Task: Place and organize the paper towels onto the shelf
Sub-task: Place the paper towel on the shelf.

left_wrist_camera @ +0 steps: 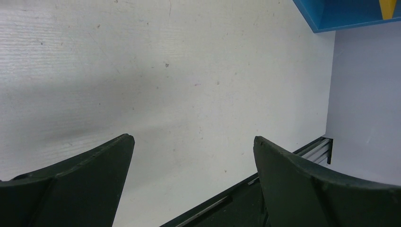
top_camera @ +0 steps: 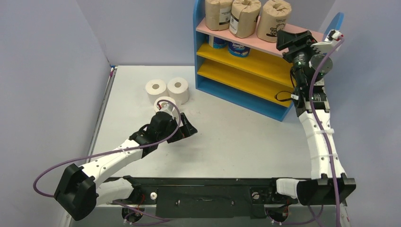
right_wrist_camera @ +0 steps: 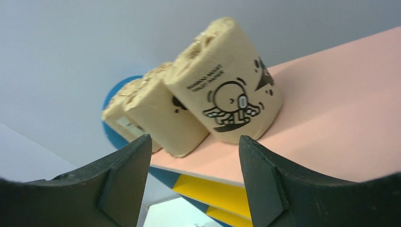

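The shelf stands at the back right. On its pink top board three brown-wrapped paper towels stand in a row, the nearest printed with a cartoon. Two blue-and-white rolls sit on the upper yellow board. Three white rolls are grouped on the table. My right gripper hangs open at the top board's right end, just short of the nearest brown roll. My left gripper is open over bare table, its wrist covering part of the front white roll.
Grey walls close in the table at the back and on both sides. The black base rail runs along the near edge and shows in the left wrist view. The lower yellow board holds nothing that I can see.
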`<state>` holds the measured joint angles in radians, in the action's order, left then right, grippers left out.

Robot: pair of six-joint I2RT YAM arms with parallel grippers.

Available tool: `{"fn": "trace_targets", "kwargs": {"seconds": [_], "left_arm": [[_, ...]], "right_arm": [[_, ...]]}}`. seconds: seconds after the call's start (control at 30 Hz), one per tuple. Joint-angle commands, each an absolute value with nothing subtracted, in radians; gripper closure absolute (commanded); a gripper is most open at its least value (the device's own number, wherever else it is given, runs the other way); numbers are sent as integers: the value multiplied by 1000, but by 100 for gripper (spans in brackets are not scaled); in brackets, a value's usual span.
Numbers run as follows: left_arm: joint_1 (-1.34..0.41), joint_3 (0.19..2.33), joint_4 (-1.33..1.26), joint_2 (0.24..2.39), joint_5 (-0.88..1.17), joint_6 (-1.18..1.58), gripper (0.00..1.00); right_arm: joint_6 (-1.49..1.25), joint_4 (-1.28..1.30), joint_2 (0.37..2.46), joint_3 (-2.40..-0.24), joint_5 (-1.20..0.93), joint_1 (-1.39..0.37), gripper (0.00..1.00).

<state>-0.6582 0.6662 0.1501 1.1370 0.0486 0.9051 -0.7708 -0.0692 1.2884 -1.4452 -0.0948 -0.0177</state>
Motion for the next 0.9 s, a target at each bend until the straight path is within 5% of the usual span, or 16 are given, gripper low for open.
{"fn": "trace_targets", "kwargs": {"seconds": [0.0,0.13,0.3,0.43,0.87], "left_arm": [[-655,691,152,1098,26,888,2],[-656,689,154,1081,22,892,2],[-658,678,162,1054,11,898,2],[-657,668,182,1029,8,894,2],[-647,707,234,1029,-57,842,3]], "right_arm": [[-683,-85,1171,-1420,-30,-98,37],[-565,-13,1185,-1499,29,-227,43],[-567,-15,1293,-1569,10,-299,71],[-568,-69,1380,-1619,-30,-345,80],[-573,-180,1617,-1732,51,-381,84]]}}
